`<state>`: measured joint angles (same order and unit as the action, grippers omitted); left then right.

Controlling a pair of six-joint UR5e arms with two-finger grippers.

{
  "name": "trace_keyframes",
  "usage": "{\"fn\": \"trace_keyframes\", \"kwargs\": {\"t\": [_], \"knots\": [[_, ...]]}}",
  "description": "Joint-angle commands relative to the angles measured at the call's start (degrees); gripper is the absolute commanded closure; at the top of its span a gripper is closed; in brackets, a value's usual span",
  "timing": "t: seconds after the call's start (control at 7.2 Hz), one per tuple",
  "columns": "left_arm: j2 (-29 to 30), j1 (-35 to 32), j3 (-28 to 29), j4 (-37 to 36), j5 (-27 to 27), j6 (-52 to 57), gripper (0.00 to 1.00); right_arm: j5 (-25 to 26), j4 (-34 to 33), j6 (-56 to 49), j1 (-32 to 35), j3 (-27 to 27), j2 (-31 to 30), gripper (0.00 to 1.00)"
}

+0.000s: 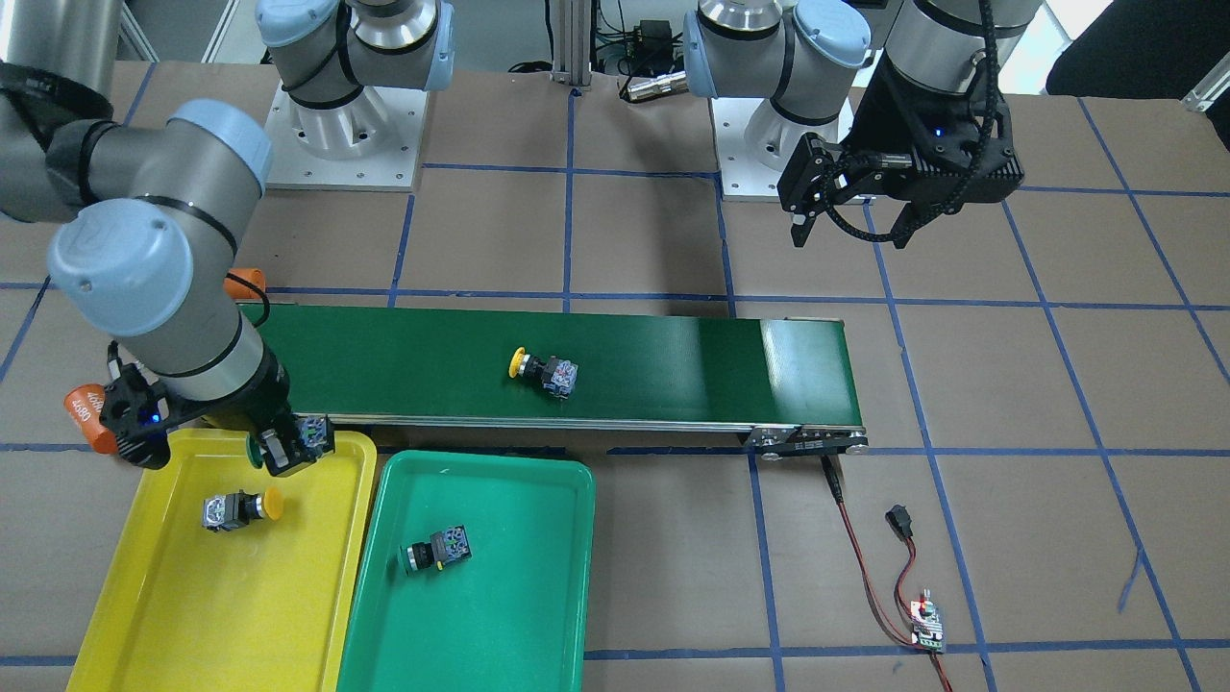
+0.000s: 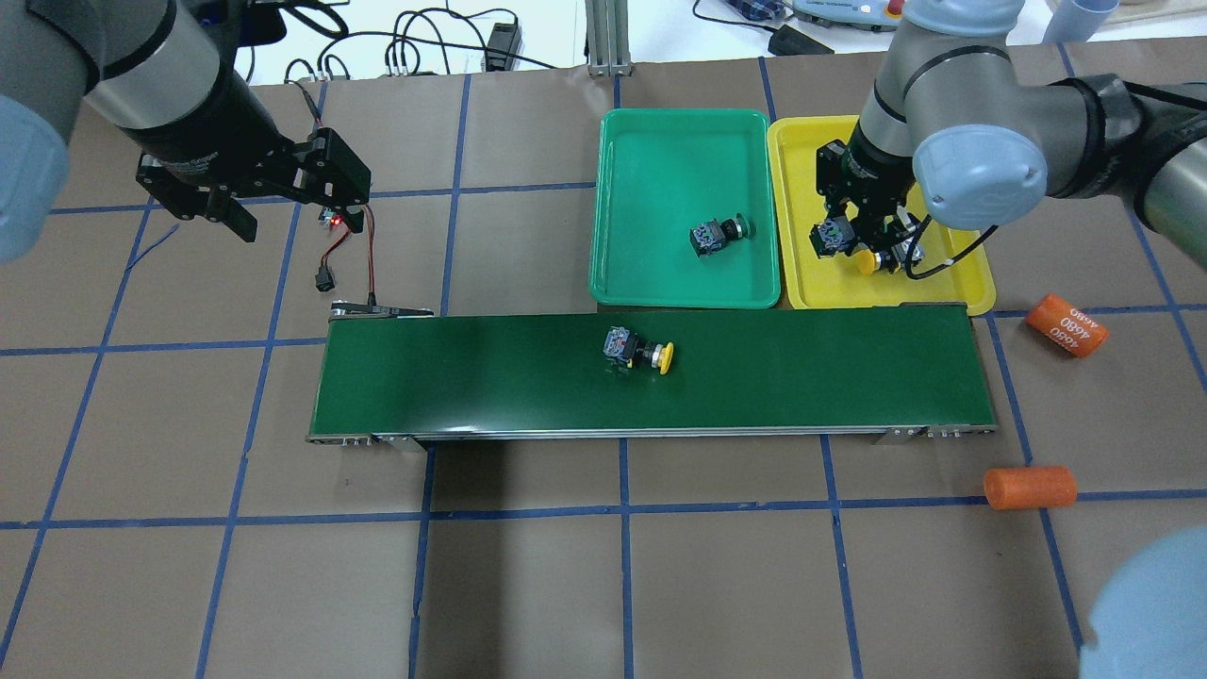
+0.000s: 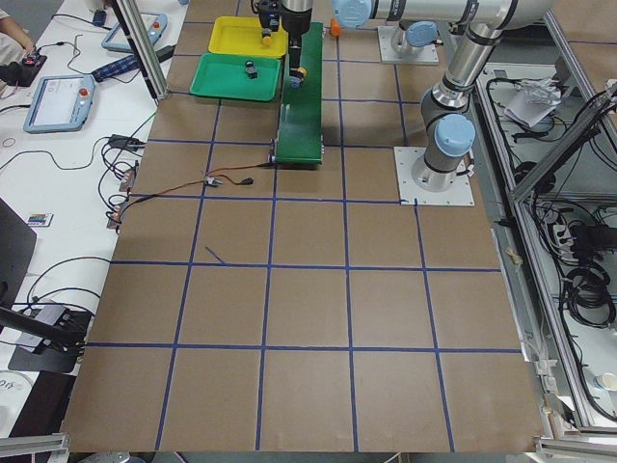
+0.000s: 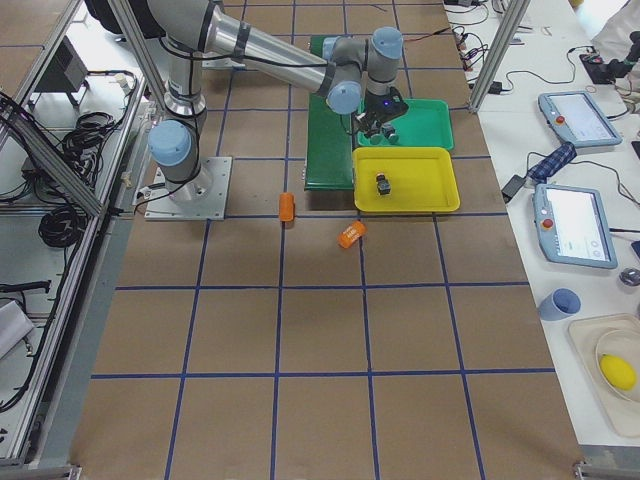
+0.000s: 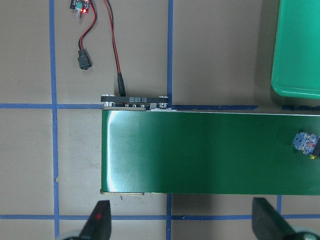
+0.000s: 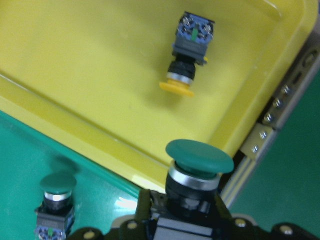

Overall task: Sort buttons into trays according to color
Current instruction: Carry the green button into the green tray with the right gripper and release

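Exterior front-facing view is showing my right tool [image 1: 288, 450] pinching the held green button [image 1: 257, 450] by its grey-blue block body. The smooth, round mushroom cap is sticking out sideways past the black fingers. I am holding it over the yellow tray [image 1: 125, 596], at the tray's corner nearest both the conveyor belt [image 1: 673, 365] and the green tray [image 1: 519, 615]. From my right wrist camera, the cap is sitting above the yellow rim on the belt side.

Both trays are glossy moulded plastic, shallow and rectangular with rounded corners. They are lying just beside each other along the belt's long edge, on the side away from my bases. The belt is looking like a long, glossy dark-green strip in a thin metal frame, and the bench [image 1: 625, 240] is looking flat, brown and dull, crossed by blue tape lines.

The tray yellow button [image 1: 240, 509] is lying on its side in the yellow tray, toward the belt end, near my right tool but apart from it. The tray green button [image 1: 434, 553] is lying on its side around the middle of the green tray. The belt yellow button [image 1: 545, 370] is lying on its side near the middle of the belt.

My left tool [image 1: 850, 235] is hanging with its black fingers spread wide and gripping nothing. It is hanging over bare bench by the belt's other end, well apart from every button.
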<state>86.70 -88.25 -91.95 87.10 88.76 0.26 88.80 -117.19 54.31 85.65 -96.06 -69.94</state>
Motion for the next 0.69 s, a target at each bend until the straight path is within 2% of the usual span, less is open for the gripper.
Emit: {"fn": "trace_keyframes", "kwargs": {"t": [0.0, 0.28, 0.42, 0.56], "knots": [[0.0, 0.0, -0.1, 0.0, 0.0, 0.0, 0.0, 0.1, -5.6, -3.5, -1.2, 1.0, 6.7, 1.0], [0.0, 0.0, -0.1, 0.0, 0.0, 0.0, 0.0, 0.5, -10.9, -4.2, -1.2, 1.1, 7.4, 0.69], [0.0, 0.0, -0.1, 0.0, 0.0, 0.0, 0.0, 0.7, -10.6, -4.5, -1.4, 1.1, 7.0, 0.75], [0.0, 0.0, -0.1, 0.0, 0.0, 0.0, 0.0, -0.2, -7.6, -5.0, -1.2, 1.0, 7.0, 1.0]]}}
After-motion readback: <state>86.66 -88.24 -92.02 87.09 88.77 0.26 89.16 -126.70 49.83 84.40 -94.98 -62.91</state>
